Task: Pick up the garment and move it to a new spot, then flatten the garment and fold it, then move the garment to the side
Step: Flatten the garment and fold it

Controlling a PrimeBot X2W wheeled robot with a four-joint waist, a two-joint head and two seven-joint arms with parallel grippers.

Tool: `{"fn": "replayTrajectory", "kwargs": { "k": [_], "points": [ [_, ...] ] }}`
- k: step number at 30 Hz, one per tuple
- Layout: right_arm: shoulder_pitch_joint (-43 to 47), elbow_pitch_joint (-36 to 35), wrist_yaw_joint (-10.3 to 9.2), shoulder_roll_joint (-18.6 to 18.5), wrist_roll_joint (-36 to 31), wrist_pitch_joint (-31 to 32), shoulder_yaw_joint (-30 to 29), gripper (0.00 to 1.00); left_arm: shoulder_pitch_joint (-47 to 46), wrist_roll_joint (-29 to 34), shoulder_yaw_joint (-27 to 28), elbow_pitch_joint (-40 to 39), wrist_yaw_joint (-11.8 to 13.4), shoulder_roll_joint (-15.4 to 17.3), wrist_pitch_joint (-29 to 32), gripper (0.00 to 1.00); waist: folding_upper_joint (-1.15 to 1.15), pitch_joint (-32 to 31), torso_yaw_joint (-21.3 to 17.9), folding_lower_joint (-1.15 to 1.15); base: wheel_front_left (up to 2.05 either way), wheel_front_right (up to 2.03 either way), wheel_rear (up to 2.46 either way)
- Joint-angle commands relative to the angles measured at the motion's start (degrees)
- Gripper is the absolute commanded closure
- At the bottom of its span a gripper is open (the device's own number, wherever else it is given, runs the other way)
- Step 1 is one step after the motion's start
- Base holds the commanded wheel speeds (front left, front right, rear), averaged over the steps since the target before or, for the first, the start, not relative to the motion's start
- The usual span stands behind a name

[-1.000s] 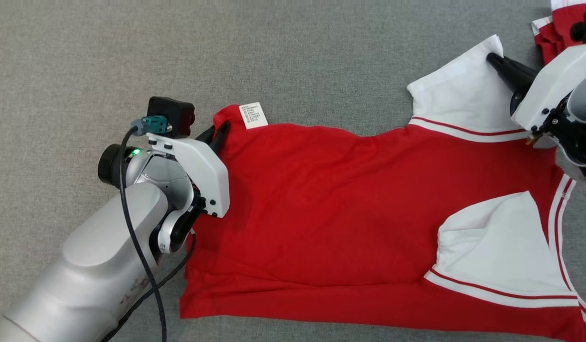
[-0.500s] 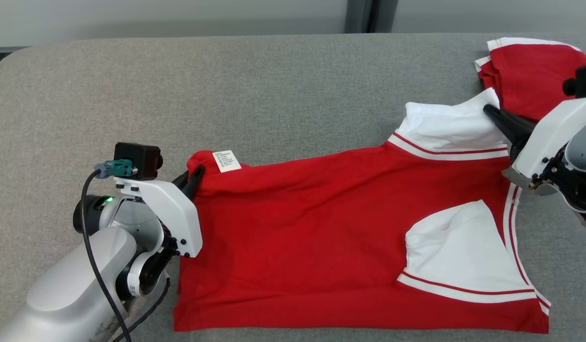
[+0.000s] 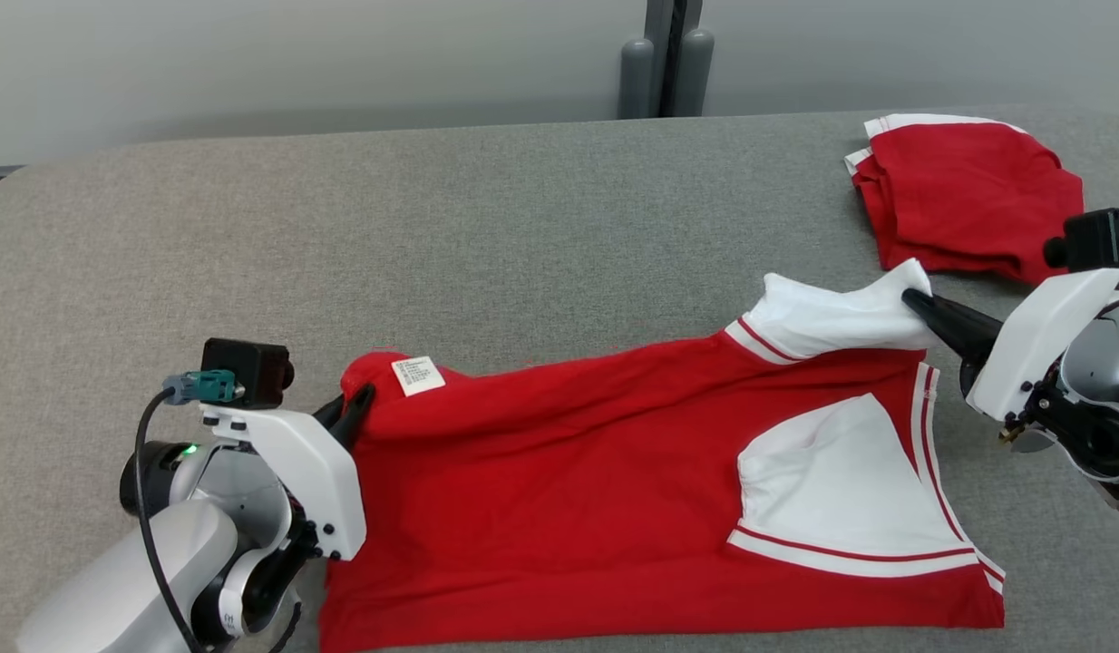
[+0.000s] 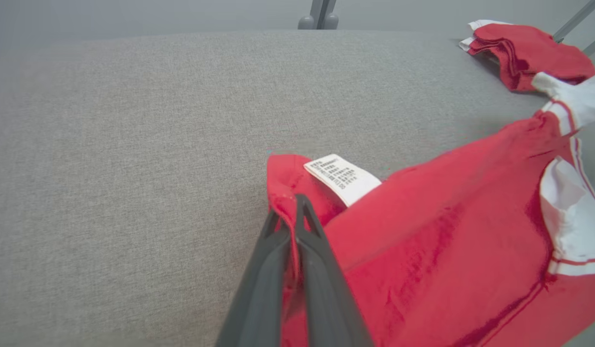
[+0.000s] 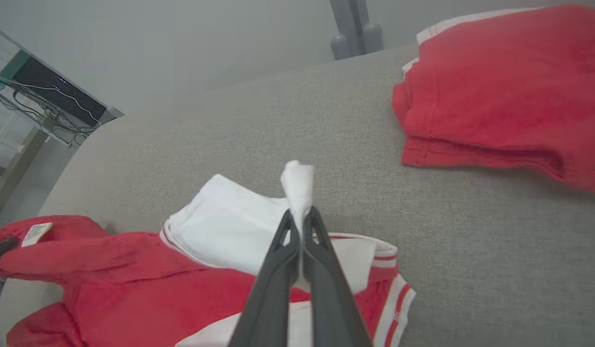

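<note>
The garment point(image 3: 569, 490) is a red shirt with white sleeves, spread across the grey surface with its far edge lifted. My left gripper point(image 3: 362, 399) is shut on the garment's far left red corner point(image 4: 285, 193), beside a white label point(image 3: 418, 375). My right gripper point(image 3: 911, 299) is shut on the tip of the far white sleeve point(image 5: 297, 185), pulled up into a point. The near white sleeve point(image 3: 841, 490) lies folded over the red body.
A second red garment point(image 3: 968, 195) lies folded at the far right of the grey padded table point(image 3: 433, 236). Behind the table's far edge stand a grey wall and a post point(image 3: 664, 59). Cables and a dark device point(image 5: 51, 96) show off the left end.
The head camera has tilted up, bringing the table's far edge and wall into view. Both grippers have drawn the held corners toward me, and the garment's far edge now sags between them.
</note>
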Motion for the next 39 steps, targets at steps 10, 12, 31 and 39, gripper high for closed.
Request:
{"fn": "replayTrajectory", "kwargs": {
  "k": [10,12,31,39],
  "points": [
    [2.7,-5.9,0.01,-3.8,2.9,4.9,2.4,1.00,4.3,-2.3,-0.3,-7.1,3.1,5.3,4.4,1.00,0.00,-1.4,-1.8,0.00,0.00,0.00,0.00],
    [3.3,-6.8,0.01,-4.3,3.6,6.2,2.8,1.00,5.1,-3.1,-0.3,-8.3,3.6,6.4,5.3,1.00,0.00,-1.7,-2.0,0.00,0.00,0.00,0.00],
    [8.7,-16.4,0.01,-11.4,7.2,13.5,4.5,1.00,9.5,-5.7,-1.1,-13.9,7.4,10.1,9.4,1.00,0.00,-2.3,-2.4,0.00,0.00,0.00,0.00],
    [10.6,-16.6,0.01,-11.7,7.7,14.8,5.4,1.00,10.5,-6.4,-1.5,-14.7,8.0,10.3,10.3,1.00,0.00,-2.4,-2.4,0.00,0.00,0.00,0.00]
  ]
}}
